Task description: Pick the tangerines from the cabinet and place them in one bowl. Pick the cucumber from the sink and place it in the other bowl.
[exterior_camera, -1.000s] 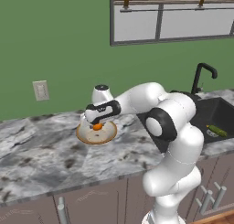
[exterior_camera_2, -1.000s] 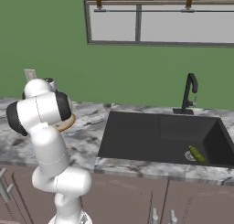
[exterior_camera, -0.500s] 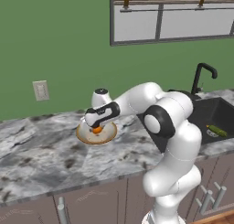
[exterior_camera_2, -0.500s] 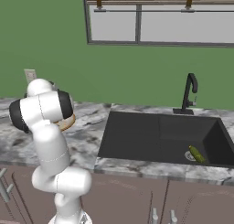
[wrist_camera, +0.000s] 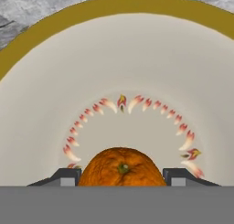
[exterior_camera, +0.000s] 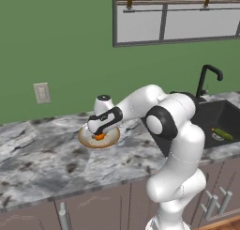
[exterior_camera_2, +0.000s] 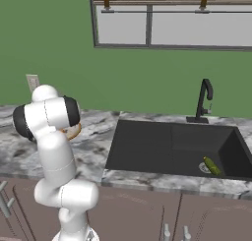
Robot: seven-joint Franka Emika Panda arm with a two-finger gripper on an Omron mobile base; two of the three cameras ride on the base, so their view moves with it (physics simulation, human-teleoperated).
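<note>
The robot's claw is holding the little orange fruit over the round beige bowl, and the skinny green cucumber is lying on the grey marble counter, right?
Not quite. The skinny green cucumber lies in the black sink, near the drain, as the right base view shows. The rest is right: the claw holds the little orange fruit over the round beige bowl.

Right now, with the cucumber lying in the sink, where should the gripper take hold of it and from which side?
Grip the cucumber around its middle, coming straight down from above. It lies flat on the sink floor near the drain, slim and stick-shaped, so the fingers should probably close across its narrow width.
</note>
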